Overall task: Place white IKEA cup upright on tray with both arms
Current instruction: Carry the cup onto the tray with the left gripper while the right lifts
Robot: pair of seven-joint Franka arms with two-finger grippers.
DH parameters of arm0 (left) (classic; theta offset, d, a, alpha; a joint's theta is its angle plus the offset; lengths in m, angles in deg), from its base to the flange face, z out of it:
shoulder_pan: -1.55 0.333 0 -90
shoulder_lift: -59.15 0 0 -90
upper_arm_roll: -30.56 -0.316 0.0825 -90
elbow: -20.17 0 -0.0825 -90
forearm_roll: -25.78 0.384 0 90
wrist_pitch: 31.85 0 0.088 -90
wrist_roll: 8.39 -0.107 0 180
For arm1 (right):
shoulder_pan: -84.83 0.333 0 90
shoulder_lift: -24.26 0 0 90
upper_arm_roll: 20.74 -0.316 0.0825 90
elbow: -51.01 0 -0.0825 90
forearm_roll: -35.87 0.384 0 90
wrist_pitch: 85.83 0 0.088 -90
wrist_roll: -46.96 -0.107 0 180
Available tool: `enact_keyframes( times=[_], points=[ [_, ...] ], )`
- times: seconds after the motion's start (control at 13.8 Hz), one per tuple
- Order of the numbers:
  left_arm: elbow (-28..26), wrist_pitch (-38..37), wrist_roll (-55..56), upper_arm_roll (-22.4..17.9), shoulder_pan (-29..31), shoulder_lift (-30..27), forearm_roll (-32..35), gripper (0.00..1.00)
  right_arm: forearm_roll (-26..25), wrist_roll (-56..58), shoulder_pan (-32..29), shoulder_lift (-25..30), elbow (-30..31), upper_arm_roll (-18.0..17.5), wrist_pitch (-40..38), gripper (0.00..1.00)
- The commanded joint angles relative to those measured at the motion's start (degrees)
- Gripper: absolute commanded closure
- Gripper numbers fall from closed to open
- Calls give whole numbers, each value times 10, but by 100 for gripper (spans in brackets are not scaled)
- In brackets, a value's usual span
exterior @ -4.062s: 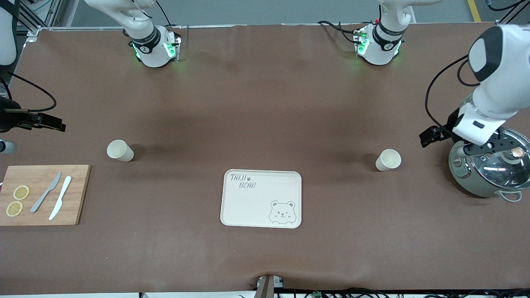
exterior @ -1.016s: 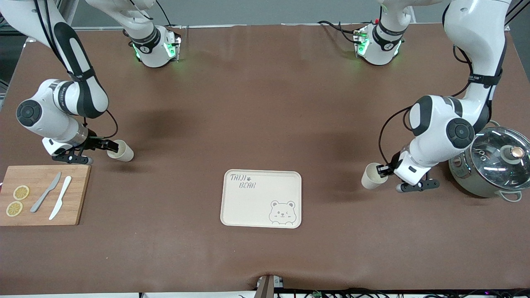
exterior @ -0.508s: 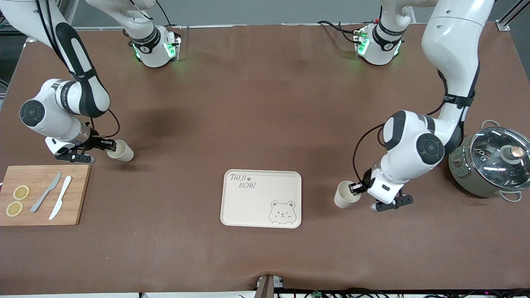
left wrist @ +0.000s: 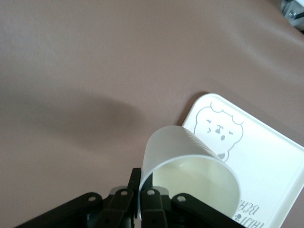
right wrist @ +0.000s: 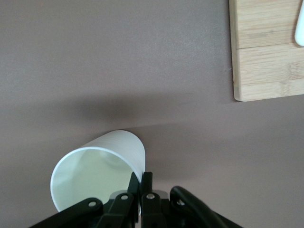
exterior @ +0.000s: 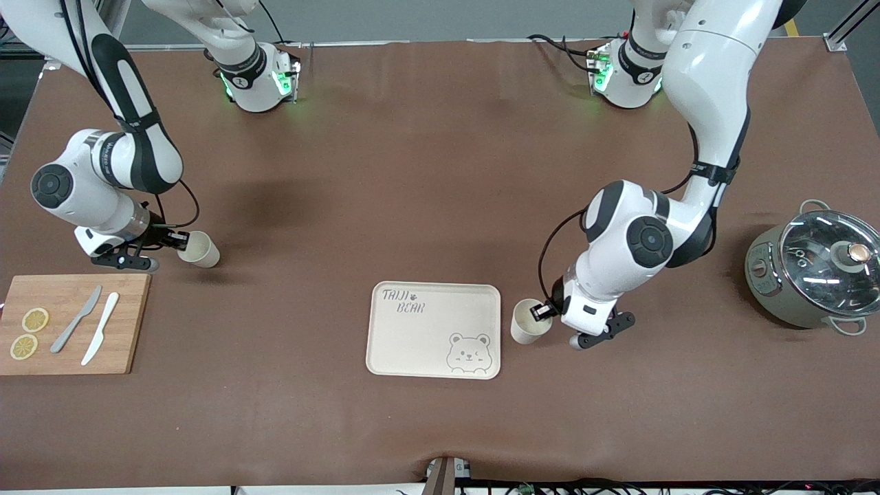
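Note:
The cream "TAIJI BEAR" tray (exterior: 412, 344) lies at the table's middle, nearer the front camera. My left gripper (exterior: 543, 313) is shut on the rim of one white cup (exterior: 526, 330) and holds it tilted, well above the table beside the tray's edge at the left arm's end. In the left wrist view, the fingers (left wrist: 141, 199) pinch the cup's wall (left wrist: 175, 147), with the tray (left wrist: 266, 152) just past it. My right gripper (exterior: 180, 240) is shut on the rim of a second white cup (exterior: 201, 250), standing upright on the table. That gripper (right wrist: 141, 190) and cup (right wrist: 97, 171) also show in the right wrist view.
A wooden cutting board (exterior: 124, 323) with two lemon slices and two knives lies at the right arm's end, also showing in the right wrist view (right wrist: 266, 47). A grey pot with a glass lid (exterior: 818, 275) stands at the left arm's end.
The left arm has carried its cup from near the pot to right beside the tray. The right gripper, shut on its cup, has come down from higher up.

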Motion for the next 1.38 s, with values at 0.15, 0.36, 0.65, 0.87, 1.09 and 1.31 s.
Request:
enact_keyframes(
  times=[0.15, 0.36, 0.65, 0.87, 1.09, 1.31],
  points=[
    [49, -19, 68, -10, -40, 40, 5, 100, 65, 23, -11, 21, -14, -6, -74, 100],
    [101, -19, 101, -11, -69, 87, 6, 100, 147, 73, -13, 18, -82, -3, -213, 100],
    [99, -16, 98, -30, -99, 109, 14, 100, 147, 73, -11, 25, -106, -2, -247, 100],
    [97, -15, 101, -30, -101, 121, 28, 100, 144, 69, -11, 22, -183, -1, -332, 100],
    [97, -15, 101, -30, -103, 118, 28, 53, 140, 15, -3, 19, -239, -3, -381, 100],
    [99, -18, 81, -32, -95, 103, 48, 0, 140, -29, 21, 18, -272, -3, -384, 100]
  ],
)
